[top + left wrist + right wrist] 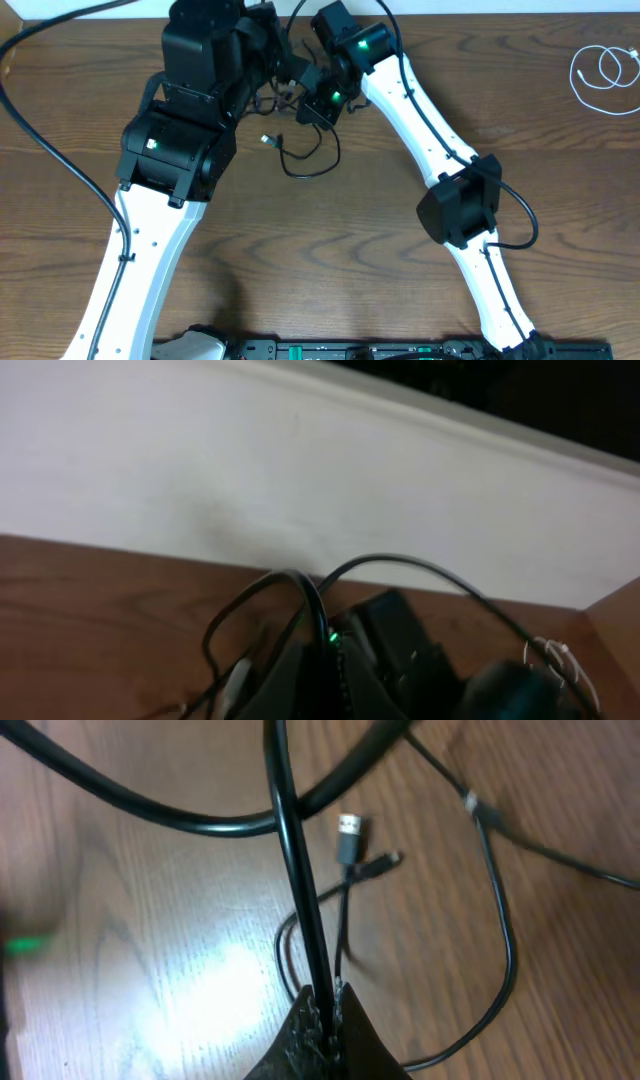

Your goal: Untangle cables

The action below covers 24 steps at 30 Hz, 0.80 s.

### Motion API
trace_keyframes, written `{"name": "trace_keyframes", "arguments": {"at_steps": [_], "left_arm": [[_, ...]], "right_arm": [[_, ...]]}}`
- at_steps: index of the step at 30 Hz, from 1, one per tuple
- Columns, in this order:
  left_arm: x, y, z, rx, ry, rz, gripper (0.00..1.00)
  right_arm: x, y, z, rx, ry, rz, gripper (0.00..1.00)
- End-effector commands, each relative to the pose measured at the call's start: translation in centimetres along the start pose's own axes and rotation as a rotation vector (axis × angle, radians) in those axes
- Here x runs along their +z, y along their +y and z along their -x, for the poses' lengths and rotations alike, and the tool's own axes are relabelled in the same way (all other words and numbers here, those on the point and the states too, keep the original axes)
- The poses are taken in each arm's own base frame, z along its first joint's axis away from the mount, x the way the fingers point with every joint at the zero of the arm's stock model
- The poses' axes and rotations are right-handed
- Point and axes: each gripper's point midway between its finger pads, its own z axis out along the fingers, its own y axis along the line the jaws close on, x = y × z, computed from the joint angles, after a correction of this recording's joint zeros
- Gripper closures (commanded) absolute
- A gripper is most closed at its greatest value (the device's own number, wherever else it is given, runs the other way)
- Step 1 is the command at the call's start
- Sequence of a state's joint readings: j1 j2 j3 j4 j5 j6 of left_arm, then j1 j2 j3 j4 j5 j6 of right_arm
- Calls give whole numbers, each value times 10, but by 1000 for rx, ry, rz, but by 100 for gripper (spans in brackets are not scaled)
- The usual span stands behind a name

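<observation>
My right gripper [322, 1005] is pressing its two fingers together on a strand of the black cable [304, 905]; the strand is running straight up from the fingertips, clear of the table [150, 970]. Beyond it, the rest of that cable is lying in loose loops on the wood, and a silver-tipped plug [348, 828] is lying beside a smaller plug end [385, 863]. A thicker black arm wire [150, 808] is arcing across the top of the right wrist view. My left gripper [283, 72] is sitting closed, well higher than the right one, high above the far middle of the table; what it is holding, if anything, I cannot tell. The white cable [603, 68] is lying coiled at the far right corner, well apart from both arms.
</observation>
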<state>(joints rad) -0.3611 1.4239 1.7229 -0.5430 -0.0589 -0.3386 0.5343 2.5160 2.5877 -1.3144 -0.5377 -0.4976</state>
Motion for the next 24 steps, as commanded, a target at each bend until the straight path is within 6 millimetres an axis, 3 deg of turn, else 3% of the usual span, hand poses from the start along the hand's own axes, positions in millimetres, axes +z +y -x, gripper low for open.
{"name": "trace_keyframes", "arguments": {"at_steps": [1, 4, 10, 11, 19, 24], "left_arm": [[-3, 5, -1, 6, 8, 21, 93], [-3, 8, -8, 9, 37, 34, 93], [-2, 34, -32, 32, 122, 164, 92], [2, 40, -42, 42, 158, 196, 93], [41, 66, -112, 89, 404, 301, 92], [68, 80, -152, 112, 528, 351, 93]], "right_arm": [[-32, -16, 3, 85, -47, -54, 99], [-62, -18, 12, 117, -99, -83, 99], [-165, -3, 32, 98, -262, -193, 99], [-189, 5, 37, 84, -304, -220, 99], [-309, 49, 49, 58, -528, -367, 99], [-380, 44, 36, 195, -662, -546, 99]]}}
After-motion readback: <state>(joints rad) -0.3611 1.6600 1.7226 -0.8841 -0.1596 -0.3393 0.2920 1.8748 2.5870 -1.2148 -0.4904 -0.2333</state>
